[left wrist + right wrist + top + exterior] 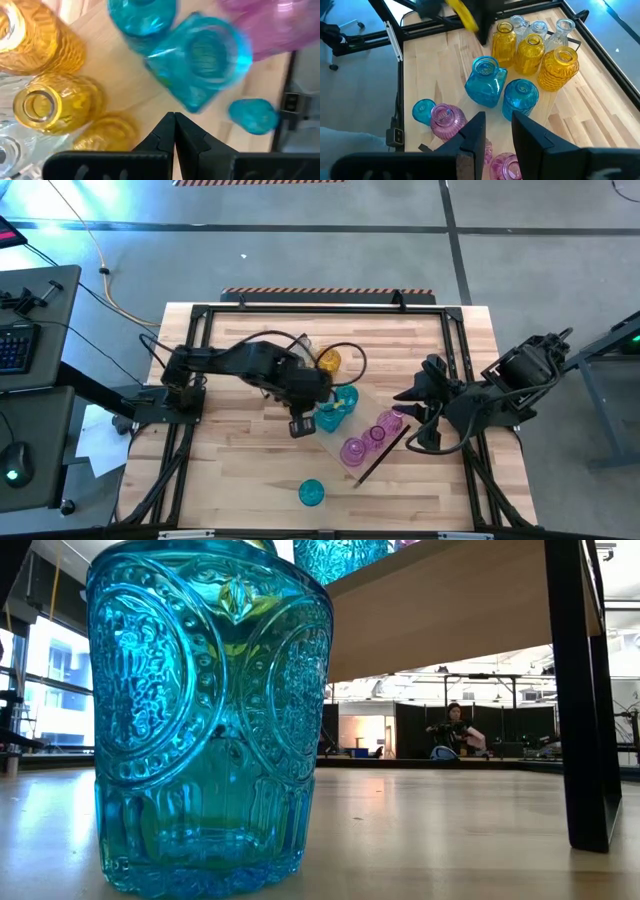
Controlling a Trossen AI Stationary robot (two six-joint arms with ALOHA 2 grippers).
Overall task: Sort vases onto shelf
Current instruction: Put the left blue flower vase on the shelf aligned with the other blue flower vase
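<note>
The shelf (368, 408) lies slantwise across the table's middle and carries amber (530, 52), clear (538, 27), teal (485, 82) and pink (447, 120) vases standing upright on their bases. One more teal vase (312, 493) stands on the tabletop near the front edge and fills the low view (210, 720). My left gripper (300, 425) hangs shut above the shelf's teal vases (200, 60), pointing steeply down and holding nothing. My right gripper (495, 132) is open and raised at the table's right, off the shelf's pink end, with nothing between its fingers.
A black frame (200, 315) runs around the tabletop. The shelf's dark end piece (580, 690) stands on the table near the pink vases. Bare wood lies along the near edge and at the far right. A person (455, 730) sits far back in the room.
</note>
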